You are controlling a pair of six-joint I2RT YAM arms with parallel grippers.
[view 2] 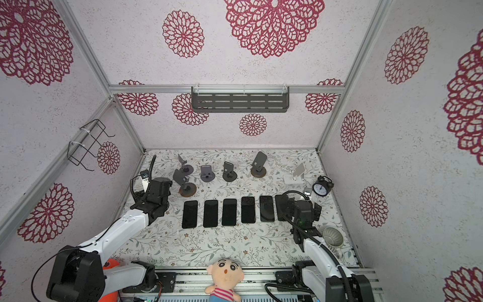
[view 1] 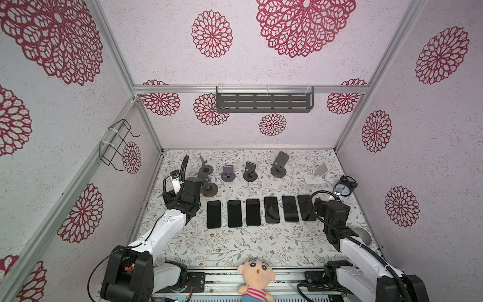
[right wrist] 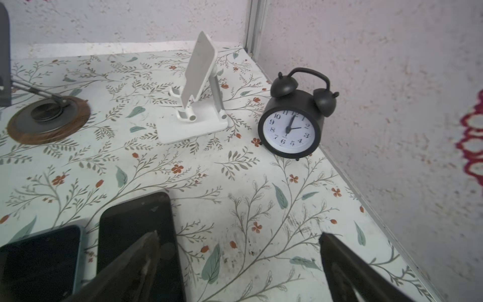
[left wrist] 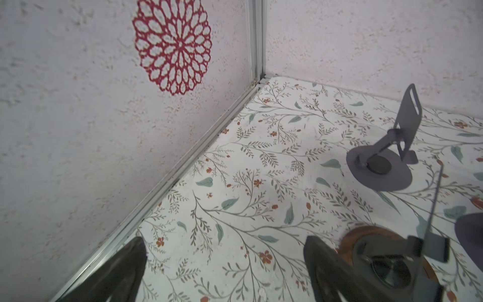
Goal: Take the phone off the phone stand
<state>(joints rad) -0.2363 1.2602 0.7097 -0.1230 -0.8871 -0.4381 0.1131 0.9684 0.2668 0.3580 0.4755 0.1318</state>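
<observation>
Several dark phones lie flat in a row on the floral table (view 1: 235,245), from the leftmost phone (view 1: 213,214) to the rightmost phone (view 1: 305,208). Behind them stand several phone stands, among them a wood-based stand (view 1: 209,188), a grey stand (left wrist: 392,151) and a white stand (right wrist: 198,86); no stand carries a phone. My left gripper (left wrist: 224,266) is open over bare table beside the wood-based stand (left wrist: 386,261). My right gripper (right wrist: 237,261) is open too, one finger above the rightmost phone (right wrist: 136,230), nothing between its fingers.
A black alarm clock (right wrist: 292,123) stands at the back right by the wall. A ribbed cup (view 2: 332,236) sits beside the right arm. A plush doll (view 1: 257,274) lies at the front edge. A slotted shelf (view 1: 264,99) and a wire rack (view 1: 117,143) hang on the walls.
</observation>
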